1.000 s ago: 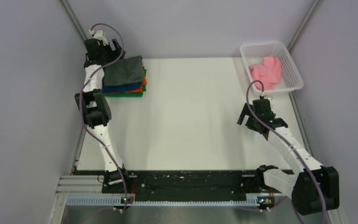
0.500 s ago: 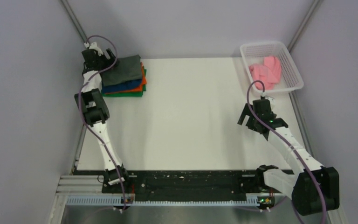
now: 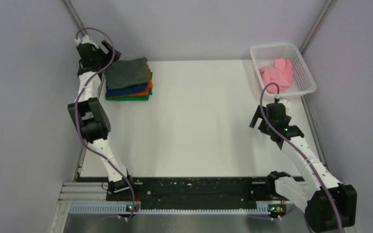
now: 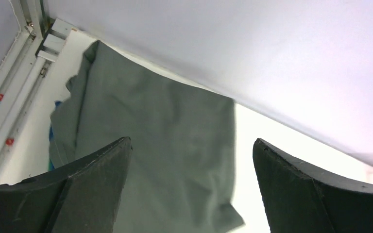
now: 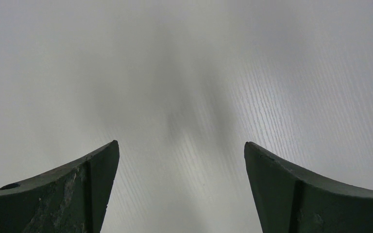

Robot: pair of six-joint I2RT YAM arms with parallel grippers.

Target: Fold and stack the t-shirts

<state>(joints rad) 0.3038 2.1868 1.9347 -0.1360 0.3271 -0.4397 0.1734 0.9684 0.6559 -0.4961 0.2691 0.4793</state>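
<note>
A folded charcoal grey t-shirt lies on top of a stack at the table's back left, over a navy one, an orange one and a green one. My left gripper is open and empty, raised just behind and left of the stack; the left wrist view shows the grey shirt below its spread fingers. A pink t-shirt lies crumpled in the white basket. My right gripper is open and empty over bare table, in front of the basket.
The white mesh basket stands at the back right corner. Grey walls close in the table at back and sides. A metal rail runs along the left table edge. The arm bases sit on a black strip at the near edge.
My left gripper has lifted a little and shifted slightly to the left. The right arm has shifted slightly.
</note>
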